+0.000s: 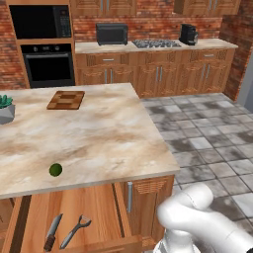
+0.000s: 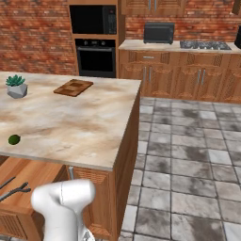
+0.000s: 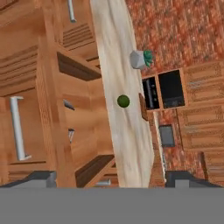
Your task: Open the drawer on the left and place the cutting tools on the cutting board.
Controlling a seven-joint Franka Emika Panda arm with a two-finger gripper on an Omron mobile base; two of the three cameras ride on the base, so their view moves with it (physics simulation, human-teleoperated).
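The drawer (image 1: 94,207) stands pulled out under the island's left front, its silver bar handle (image 3: 17,127) toward me. Inside lie the two cutting tools: a dark-handled knife (image 1: 53,231) and a Y-shaped peeler (image 1: 75,231), side by side. They also show in the right base view as tools (image 2: 14,190) and in the hand view as small grey tips (image 3: 70,133). The checkered cutting board (image 1: 65,100) rests at the island's far side, also board (image 2: 73,87). My gripper (image 3: 113,180) hangs low in front of the drawer, open, with nothing between its fingers.
A green lime (image 1: 56,170) lies near the counter's front edge. A potted succulent (image 1: 5,108) stands at the island's left. A cabinet door with a vertical handle is to the right of the drawer. Tiled floor lies to the right; ovens and a back counter stand beyond.
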